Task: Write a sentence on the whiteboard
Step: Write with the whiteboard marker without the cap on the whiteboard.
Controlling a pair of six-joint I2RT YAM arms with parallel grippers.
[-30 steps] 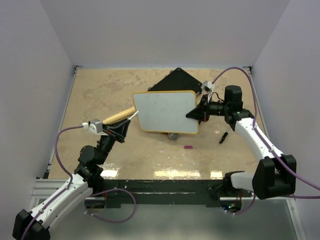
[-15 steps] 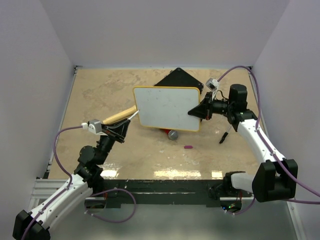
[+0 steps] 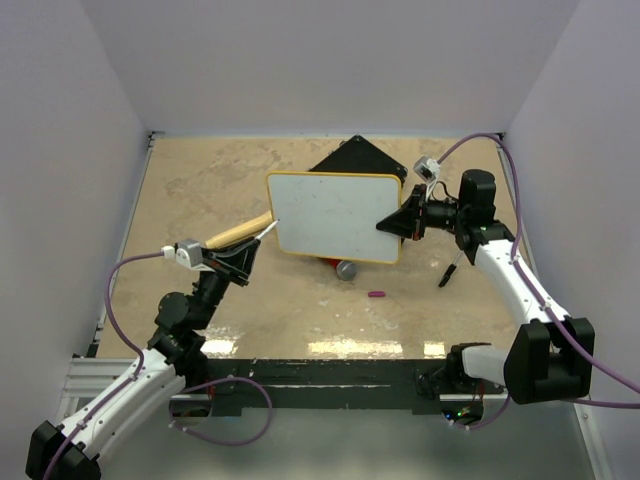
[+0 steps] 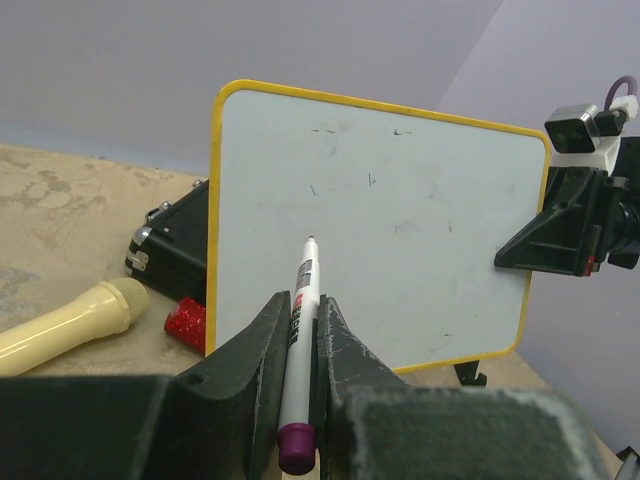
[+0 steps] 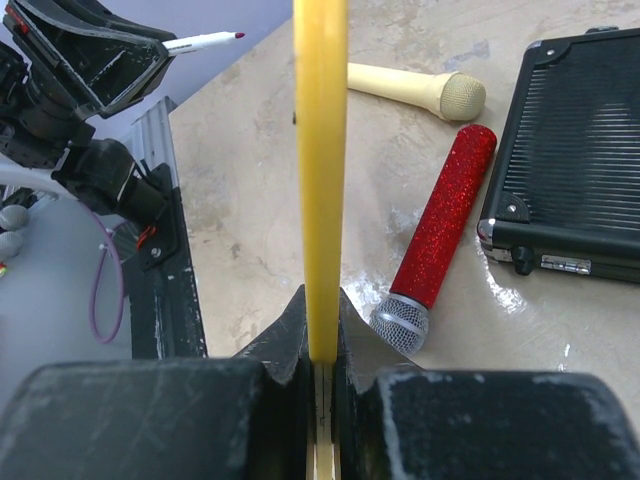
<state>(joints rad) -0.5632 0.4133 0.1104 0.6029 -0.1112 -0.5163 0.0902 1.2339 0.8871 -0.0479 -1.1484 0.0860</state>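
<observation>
White and almost bare, the whiteboard (image 3: 335, 215) stands up on its edge in the air. It is over the middle of the table (image 3: 200, 190), a bit closer to the far edge. The right tool (image 3: 388, 224) is clamped on the board's right rim and holds it up. The left tool (image 4: 302, 302) is squeezed around a pen (image 4: 306, 268), and the tip points at the lower left part of the board. I cannot tell if the tip touches yet. No sentence is there, only a few faint specks.

To write well, I think the right tool must hold the board very firm. It grips one side only, so a push from the pen could swing the board. The pen should press softly and begin high near the left rim, so the words can run to the right.

Room is tight under the board. A red microphone (image 5: 440, 220), a cream microphone (image 4: 70, 320) and a black case (image 5: 570, 170) lie there, toward the far edge. The left arm has more room toward the near edge and the left edge.
</observation>
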